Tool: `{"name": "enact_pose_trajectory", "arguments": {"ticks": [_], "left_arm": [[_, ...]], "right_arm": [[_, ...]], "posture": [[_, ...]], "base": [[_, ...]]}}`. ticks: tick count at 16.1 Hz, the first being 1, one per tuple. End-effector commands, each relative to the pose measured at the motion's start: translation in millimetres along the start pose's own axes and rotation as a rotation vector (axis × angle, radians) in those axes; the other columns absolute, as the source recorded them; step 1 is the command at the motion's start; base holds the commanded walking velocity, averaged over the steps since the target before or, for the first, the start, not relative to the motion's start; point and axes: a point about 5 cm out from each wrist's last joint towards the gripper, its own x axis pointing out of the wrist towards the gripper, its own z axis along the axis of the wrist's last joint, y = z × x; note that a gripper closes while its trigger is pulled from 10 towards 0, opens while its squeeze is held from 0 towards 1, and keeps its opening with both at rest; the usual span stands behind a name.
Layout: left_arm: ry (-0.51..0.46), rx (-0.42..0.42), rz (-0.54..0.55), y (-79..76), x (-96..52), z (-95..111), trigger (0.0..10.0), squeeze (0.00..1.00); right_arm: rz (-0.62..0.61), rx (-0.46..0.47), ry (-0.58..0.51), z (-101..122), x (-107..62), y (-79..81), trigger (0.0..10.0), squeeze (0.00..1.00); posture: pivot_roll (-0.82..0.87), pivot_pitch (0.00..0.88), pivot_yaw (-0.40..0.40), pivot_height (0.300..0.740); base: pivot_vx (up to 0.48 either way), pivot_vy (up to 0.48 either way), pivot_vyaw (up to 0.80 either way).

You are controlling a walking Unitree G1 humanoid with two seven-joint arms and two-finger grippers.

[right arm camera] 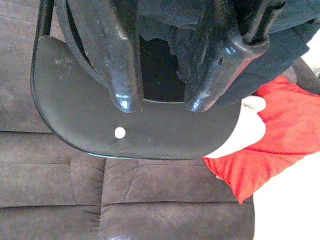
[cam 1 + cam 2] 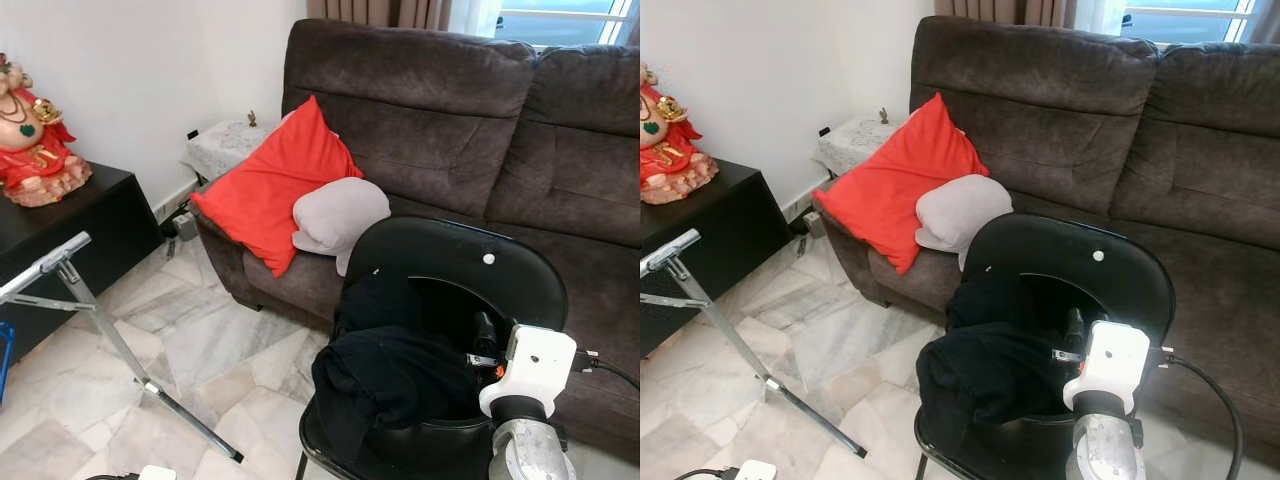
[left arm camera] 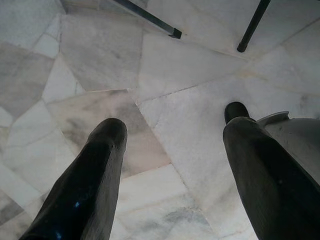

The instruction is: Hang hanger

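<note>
Over the chair (image 2: 520, 270) at 5 o'clock, right gripper (image 1: 157, 102) hovers fingers apart by the black garment (image 2: 385, 375), probably hunting its hanger. Left gripper (image 3: 172, 170) hangs open, idle.

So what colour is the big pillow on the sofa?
Red pillow, clearest in the left eye view.

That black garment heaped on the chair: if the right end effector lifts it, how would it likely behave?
The garment is probably floppy: it lies crumpled, one edge drooping over the front of the chair, so it would likely sag and trail when lifted. It looks like soft cloth, so likely light and unlikely to slip. The right end effector is at its folds, fingers apart.
</note>
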Motion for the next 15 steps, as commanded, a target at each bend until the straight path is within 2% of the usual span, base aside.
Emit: {"name": "enact_pose_trajectory", "arguments": {"ticks": [1,15], "left_arm": [[0.014,-0.018,0.002,0.8,-0.6,-3.2,10.0,0.00],[0.023,-0.017,0.001,1.1,-1.5,-6.6,10.0,0.00]], "right_arm": [[-0.004,0.013,0.013,-3.7,-0.1,-0.1,10.0,0.00],[-0.011,0.027,0.026,-5.0,2.0,2.4,10.0,0.00]], "posture": [[0.05,0.003,0.089,0.740],[0.05,0.003,0.089,0.740]], "base": [[0.000,0.000,0.00],[0.000,0.000,0.00]]}}
